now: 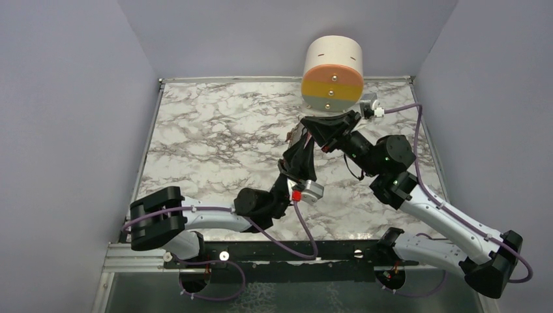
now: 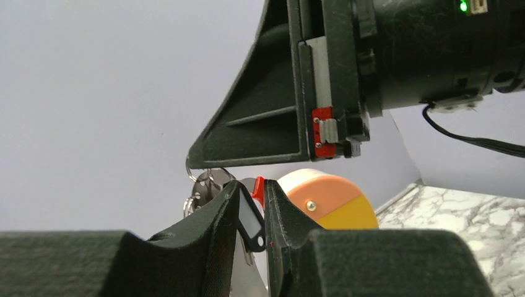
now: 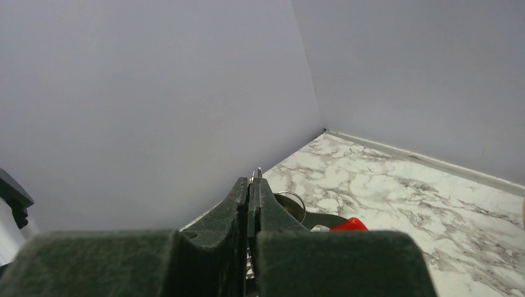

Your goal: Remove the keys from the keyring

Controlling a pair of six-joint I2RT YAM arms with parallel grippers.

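Left wrist view, showing keys [image 2: 251, 221] at left gripper's part-open fingers. Right wrist view, showing right gripper [image 3: 254, 181] pinched tight on keyring [image 3: 292, 203].

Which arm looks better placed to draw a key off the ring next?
Left, probably. The left gripper has a key between its jaws, while the right gripper is shut on the keyring, anchoring it.

Place: a robot lab test cell.
Walls: plain lavender-grey panels [image 1: 65, 98] close off the left, back and right of the frame.
Bench: a marble-patterned tabletop [image 1: 215, 137] fills the centre, with a bare metal rail [image 1: 130, 257] along the bottom edge.
Rig: a left arm [image 1: 209, 218] and a right arm [image 1: 437, 215] are mounted at the bottom, trailing purple cables [image 1: 305, 228].
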